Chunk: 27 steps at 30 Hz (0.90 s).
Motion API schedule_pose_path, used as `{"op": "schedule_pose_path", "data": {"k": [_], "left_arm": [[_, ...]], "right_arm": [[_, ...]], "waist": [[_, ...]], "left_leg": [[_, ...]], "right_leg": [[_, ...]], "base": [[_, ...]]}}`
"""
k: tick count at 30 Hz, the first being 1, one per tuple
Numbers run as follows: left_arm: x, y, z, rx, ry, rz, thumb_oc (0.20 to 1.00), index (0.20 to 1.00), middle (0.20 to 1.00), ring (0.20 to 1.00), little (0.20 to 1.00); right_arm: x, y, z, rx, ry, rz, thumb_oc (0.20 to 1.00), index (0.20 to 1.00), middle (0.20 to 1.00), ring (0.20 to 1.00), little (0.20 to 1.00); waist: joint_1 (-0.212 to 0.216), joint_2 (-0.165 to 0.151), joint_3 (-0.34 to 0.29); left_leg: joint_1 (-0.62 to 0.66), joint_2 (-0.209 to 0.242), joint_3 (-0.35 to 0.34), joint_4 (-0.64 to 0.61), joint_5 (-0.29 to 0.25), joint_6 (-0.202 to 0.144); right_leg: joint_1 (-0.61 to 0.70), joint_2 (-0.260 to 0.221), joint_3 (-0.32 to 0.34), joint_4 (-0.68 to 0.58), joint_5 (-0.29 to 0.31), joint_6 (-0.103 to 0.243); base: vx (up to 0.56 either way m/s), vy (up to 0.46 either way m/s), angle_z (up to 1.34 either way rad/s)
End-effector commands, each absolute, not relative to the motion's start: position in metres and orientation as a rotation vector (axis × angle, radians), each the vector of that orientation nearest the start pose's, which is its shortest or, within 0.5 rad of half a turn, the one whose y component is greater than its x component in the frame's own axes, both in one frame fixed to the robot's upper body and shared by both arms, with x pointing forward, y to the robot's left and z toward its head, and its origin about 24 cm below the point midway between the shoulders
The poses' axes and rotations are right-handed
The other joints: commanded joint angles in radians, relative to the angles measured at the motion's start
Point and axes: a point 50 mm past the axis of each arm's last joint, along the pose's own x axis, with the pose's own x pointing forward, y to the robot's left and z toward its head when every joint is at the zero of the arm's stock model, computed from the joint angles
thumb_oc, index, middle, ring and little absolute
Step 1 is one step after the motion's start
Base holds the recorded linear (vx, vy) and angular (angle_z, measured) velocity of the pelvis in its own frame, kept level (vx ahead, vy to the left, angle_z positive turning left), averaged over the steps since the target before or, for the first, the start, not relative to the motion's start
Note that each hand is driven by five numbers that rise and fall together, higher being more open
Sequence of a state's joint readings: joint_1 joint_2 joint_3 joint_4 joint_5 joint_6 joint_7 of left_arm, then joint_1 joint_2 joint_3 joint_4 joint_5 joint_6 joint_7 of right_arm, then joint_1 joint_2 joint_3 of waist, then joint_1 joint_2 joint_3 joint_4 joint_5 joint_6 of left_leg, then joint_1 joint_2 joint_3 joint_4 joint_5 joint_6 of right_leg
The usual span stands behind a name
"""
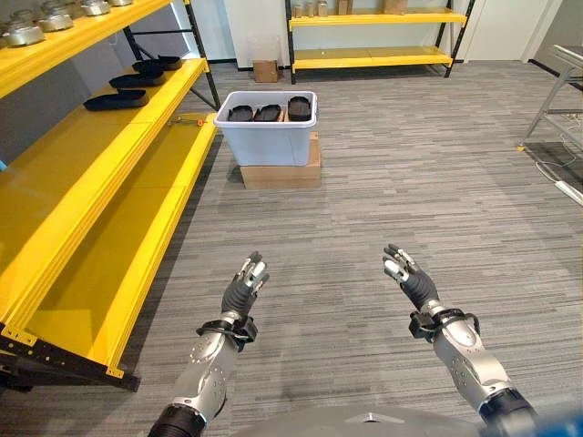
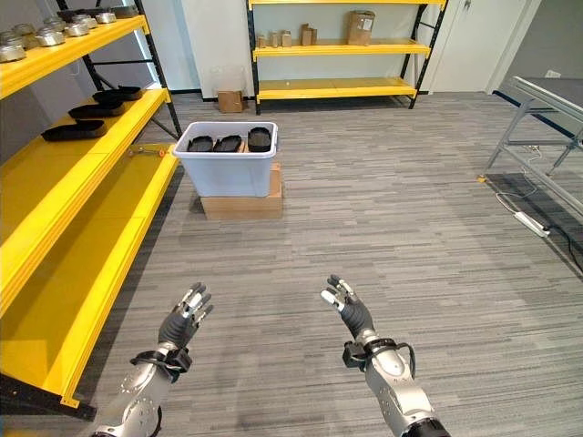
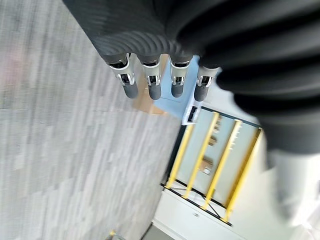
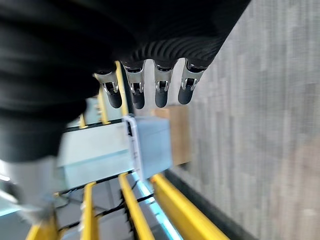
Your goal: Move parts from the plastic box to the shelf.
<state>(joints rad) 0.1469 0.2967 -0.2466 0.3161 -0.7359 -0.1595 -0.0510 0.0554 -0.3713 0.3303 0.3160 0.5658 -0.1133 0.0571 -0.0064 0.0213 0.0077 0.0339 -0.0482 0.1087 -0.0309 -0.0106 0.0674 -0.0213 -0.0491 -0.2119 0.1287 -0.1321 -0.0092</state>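
A pale plastic box [image 1: 267, 138] stands on a cardboard carton [image 1: 281, 173] far ahead on the carpet, with three black parts [image 1: 267, 113] lying in it. More black parts [image 1: 117, 100] lie on the middle board of the yellow shelf [image 1: 100, 196] at the left. Both hands hover high above the floor, well short of the box. My left hand [image 1: 242, 288] is open and holds nothing. My right hand [image 1: 407, 274] is open too, fingers straight. The box [image 4: 152, 146] shows past the right hand's fingers [image 4: 160, 95] in the right wrist view.
Metal parts [image 1: 36, 23] sit on the shelf's upper board. A second yellow shelf [image 1: 372, 41] stands against the back wall with a small carton [image 1: 265, 70] beside it. A metal table frame [image 1: 558, 100] and a power strip [image 1: 568, 191] are at the right.
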Motion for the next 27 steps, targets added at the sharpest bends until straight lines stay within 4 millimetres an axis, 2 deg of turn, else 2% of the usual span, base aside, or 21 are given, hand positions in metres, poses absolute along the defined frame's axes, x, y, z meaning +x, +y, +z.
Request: {"op": "schedule_pose_path", "data": {"k": [1,27], "left_arm": [[0.2051,0.1860,-0.0364,-0.422,0.277,-0.022,1.000,1.000,1.000,1.000,1.000],[0.1996,0.1880,-0.0412,-0.382,0.309,-0.023,1.000,1.000,1.000,1.000,1.000]], "right_arm": [[0.2226,-0.1679,-0.0285,0.179,0.303,0.220,1.000,1.000,1.000,1.000,1.000],[0.2207,-0.1624,-0.0292,0.168,0.316,0.261,1.000,1.000,1.000,1.000,1.000]], "waist": [[0.002,-0.033,0.015],[0.003,-0.034,0.019]], "left_leg": [[0.051,0.128,-0.025,-0.038,-0.015,-0.105],[0.063,0.122,-0.028,-0.055,-0.015,-0.102]], "right_leg": [[0.154,-0.087,-0.004,-0.209,0.090,0.119],[0.165,-0.090,-0.003,-0.216,0.091,0.120]], "base": [[0.00,0.006,-0.05],[0.00,0.001,0.00]]}}
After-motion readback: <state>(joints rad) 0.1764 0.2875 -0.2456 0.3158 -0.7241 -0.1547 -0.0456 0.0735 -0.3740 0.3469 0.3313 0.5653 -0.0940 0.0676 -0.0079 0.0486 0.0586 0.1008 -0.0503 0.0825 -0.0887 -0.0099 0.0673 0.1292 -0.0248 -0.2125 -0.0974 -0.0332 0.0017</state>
